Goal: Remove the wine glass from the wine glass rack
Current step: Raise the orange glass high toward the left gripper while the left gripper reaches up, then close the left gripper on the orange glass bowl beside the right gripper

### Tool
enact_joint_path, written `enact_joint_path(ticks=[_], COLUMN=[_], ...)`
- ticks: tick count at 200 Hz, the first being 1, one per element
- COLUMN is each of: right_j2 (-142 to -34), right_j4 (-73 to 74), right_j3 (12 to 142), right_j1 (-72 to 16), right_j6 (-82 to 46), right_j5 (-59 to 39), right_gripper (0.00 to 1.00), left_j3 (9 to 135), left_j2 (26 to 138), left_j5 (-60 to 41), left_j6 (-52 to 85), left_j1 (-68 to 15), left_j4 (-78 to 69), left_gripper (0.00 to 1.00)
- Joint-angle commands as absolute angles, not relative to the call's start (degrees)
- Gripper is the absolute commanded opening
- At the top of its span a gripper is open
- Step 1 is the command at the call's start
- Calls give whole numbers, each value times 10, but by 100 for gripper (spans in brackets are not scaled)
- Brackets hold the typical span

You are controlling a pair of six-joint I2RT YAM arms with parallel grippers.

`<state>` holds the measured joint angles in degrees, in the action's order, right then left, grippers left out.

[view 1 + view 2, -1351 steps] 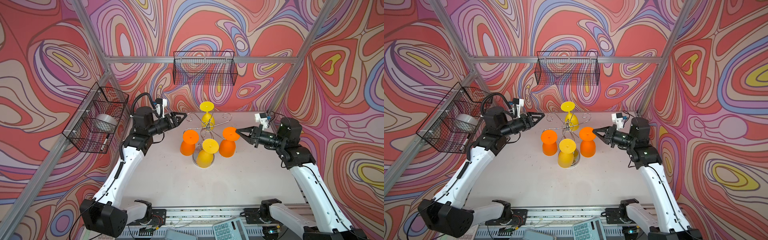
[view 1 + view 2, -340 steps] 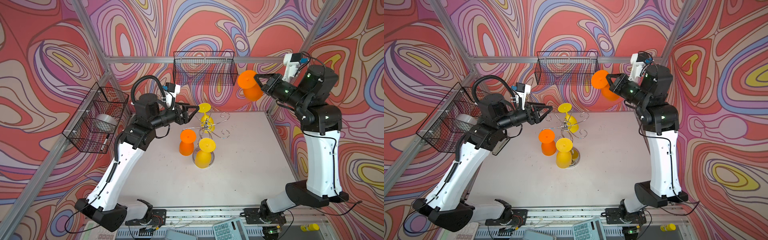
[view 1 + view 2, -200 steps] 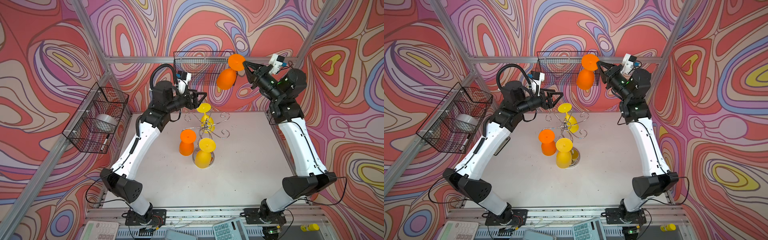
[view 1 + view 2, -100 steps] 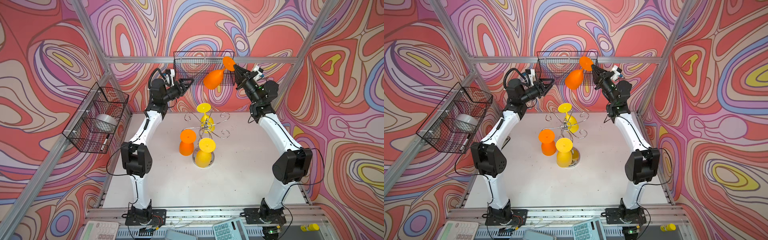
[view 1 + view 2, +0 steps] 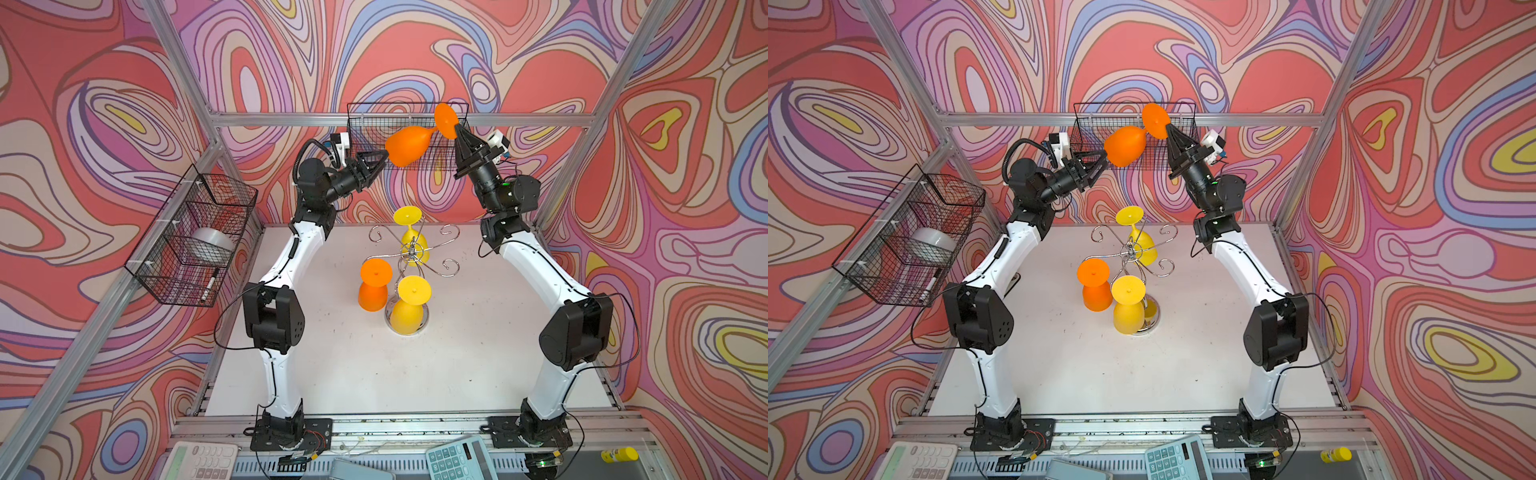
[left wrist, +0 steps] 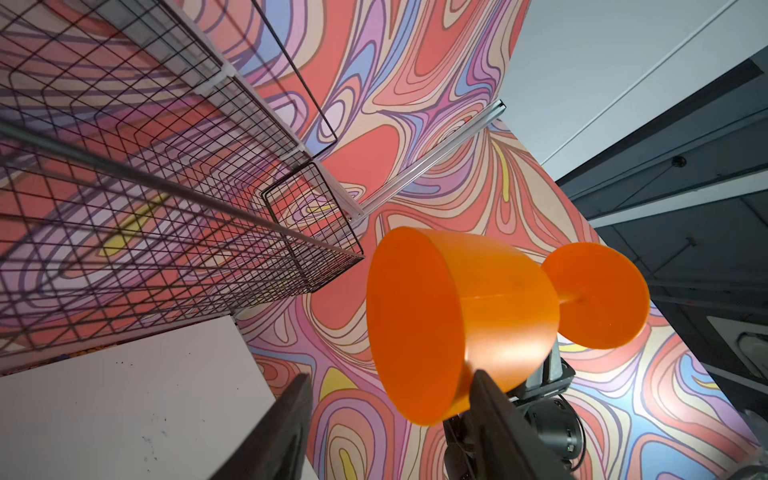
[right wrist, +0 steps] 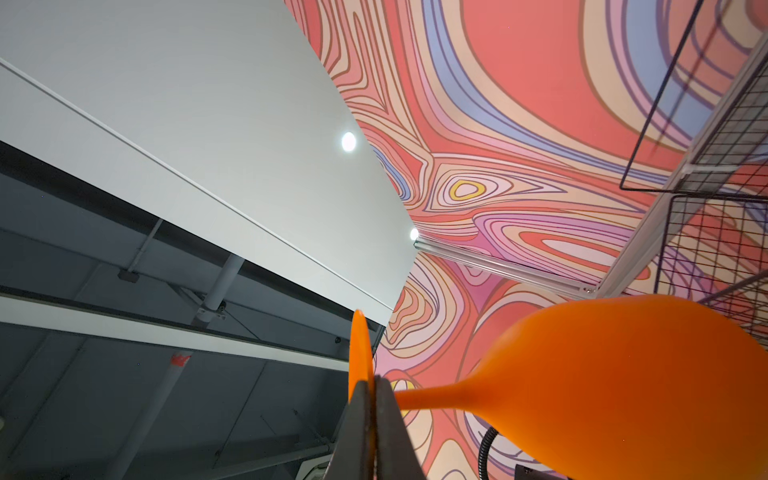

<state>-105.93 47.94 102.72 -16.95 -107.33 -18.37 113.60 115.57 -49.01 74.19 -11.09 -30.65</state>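
The orange wine glass (image 5: 409, 145) is off the rack and up high. It lies nearly sideways in the air, just in front of the black wire basket (image 5: 365, 124) on the back wall. The right hand (image 5: 456, 128) is clamped on the edge of the glass's round foot (image 5: 444, 118). From the right wrist view, its fingers (image 7: 357, 415) are pinched together with the thin disc between them.

The left hand (image 5: 380, 160) sits at the open mouth of the bowl with its fingers apart. In the left wrist view, one finger (image 6: 494, 407) overlaps the outside of the bowl near the rim, though I can't tell if it presses there. The other finger (image 6: 286, 415) stands clear of the glass.

Down below, the chrome rack (image 5: 411, 251) stands in the middle of the white surface (image 5: 478, 332), well apart from the lifted glass. Two yellow glasses (image 5: 409, 309) and another orange glass (image 5: 373, 291) hang upside down from its hooks.
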Motion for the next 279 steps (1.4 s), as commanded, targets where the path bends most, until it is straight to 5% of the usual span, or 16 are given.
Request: enact_joint_path(ticks=[1,94,176,279], right_j2=[-1072,-1098,-1064,-1033], right_j4=[525,549,512,455], right_j3=[1008,998,924,873], right_j1=[-177,-182,-185,-211], right_j6=[-1097,-1119,-1147,-1202], right_j5=[-165,-153,-86,31], right_gripper=[0,0,0,0], left_j3=[1128,1135,1075,1071], left_j2=[1147,1180,1128,1126], left_j5=[-499,-510,-506,-488], left_j6=[821,876,741,734], left_j1=[-98,-88,-84,-84], left_j4=[-440,-518,-384,-307], left_gripper=[56,53,55,55])
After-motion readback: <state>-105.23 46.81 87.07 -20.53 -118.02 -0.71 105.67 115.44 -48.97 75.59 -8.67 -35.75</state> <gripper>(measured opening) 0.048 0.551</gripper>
